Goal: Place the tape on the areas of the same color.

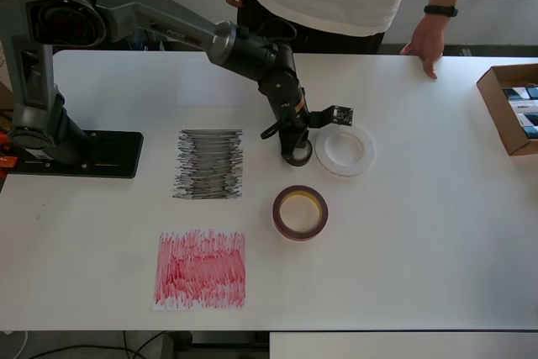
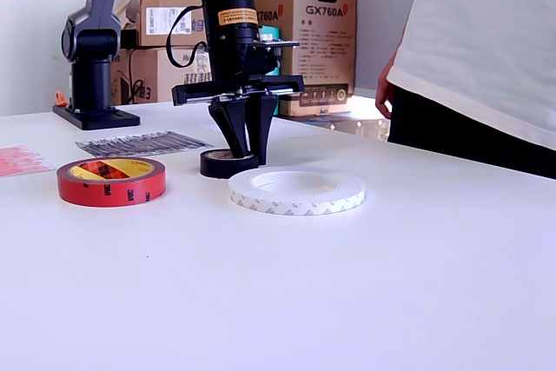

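The pincer [image 2: 244, 150] is standing over the black tape roll [image 2: 228, 163] near the surface's middle, fingers seeming clamped on its wall. Squeeze firmly, lift straight, avoiding the white roll [image 2: 296, 190].

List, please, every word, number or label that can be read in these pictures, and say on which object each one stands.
"GX760A": on the big cardboard box behind the arm, in the exterior view.
Yellow label on the arm's wrist: print too small to read.
White label on the smaller cardboard box: too blurred to read.
Dark marks on the red tape roll: not legible.
Overhead view: no readable text.
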`<action>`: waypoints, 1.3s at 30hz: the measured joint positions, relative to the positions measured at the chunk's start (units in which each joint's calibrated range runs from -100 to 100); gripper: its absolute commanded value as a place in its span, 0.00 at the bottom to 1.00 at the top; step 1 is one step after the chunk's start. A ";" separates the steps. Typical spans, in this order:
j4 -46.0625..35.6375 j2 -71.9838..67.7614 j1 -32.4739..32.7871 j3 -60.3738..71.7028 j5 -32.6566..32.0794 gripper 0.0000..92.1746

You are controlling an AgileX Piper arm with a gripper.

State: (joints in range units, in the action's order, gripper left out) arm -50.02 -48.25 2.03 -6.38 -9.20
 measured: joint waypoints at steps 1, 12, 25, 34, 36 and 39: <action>0.00 -0.01 0.00 0.17 0.00 0.09; 0.00 0.62 0.00 0.20 0.00 0.00; -6.30 9.43 -0.45 -6.78 5.55 0.00; -3.04 26.31 -3.46 -22.72 14.61 0.00; 0.14 29.34 -4.31 -26.99 16.97 0.00; 4.58 32.87 -5.00 -32.58 20.09 0.00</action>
State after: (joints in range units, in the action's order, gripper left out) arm -45.44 -15.39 -2.98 -38.96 10.88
